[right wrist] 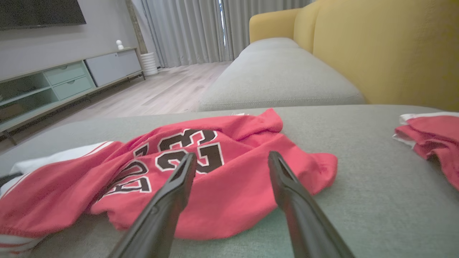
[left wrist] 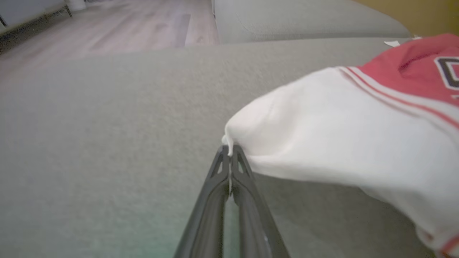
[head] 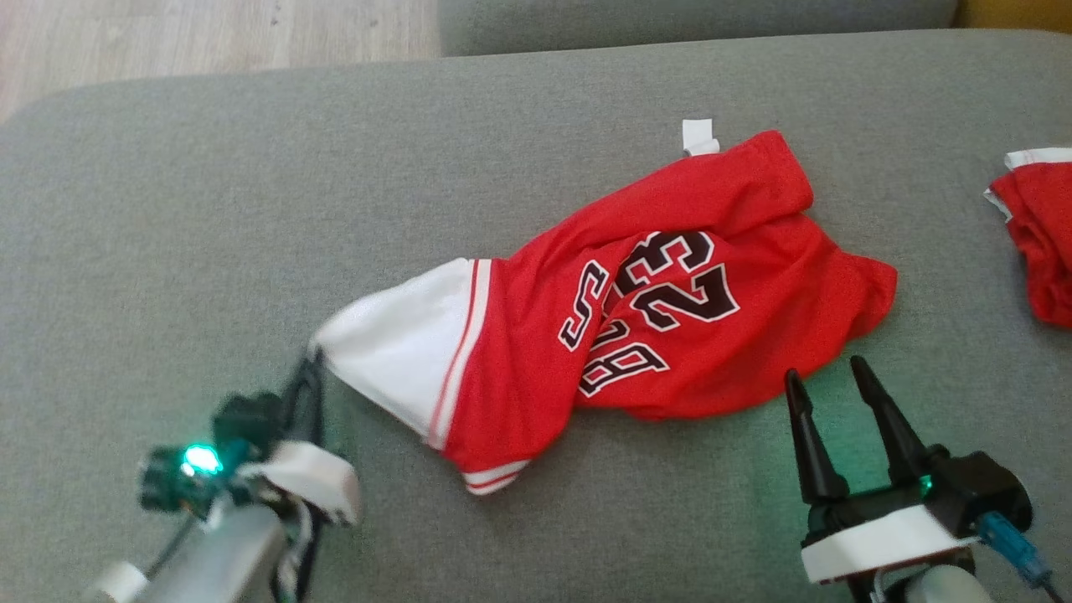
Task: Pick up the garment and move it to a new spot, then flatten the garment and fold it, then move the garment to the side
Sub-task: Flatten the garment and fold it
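Note:
The garment [head: 636, 301] is a red jersey with a white band and black numbers, lying crumpled on the grey cushion [head: 209, 218]. My left gripper [head: 314, 356] is shut on the tip of the white band, and the left wrist view shows the garment [left wrist: 322, 129] with its white cloth pinched in the gripper [left wrist: 229, 152]. My right gripper [head: 825, 373] stands open just short of the garment's near red edge. In the right wrist view the open gripper [right wrist: 231, 159] points at the garment [right wrist: 215, 168], with nothing between its fingers.
A second red and white cloth [head: 1038, 234] lies at the cushion's right edge, shown also as a cloth [right wrist: 430, 136] in the right wrist view. Beyond the cushion are another grey seat [right wrist: 279, 75], a yellow sofa back [right wrist: 387, 46] and wooden floor [head: 209, 42].

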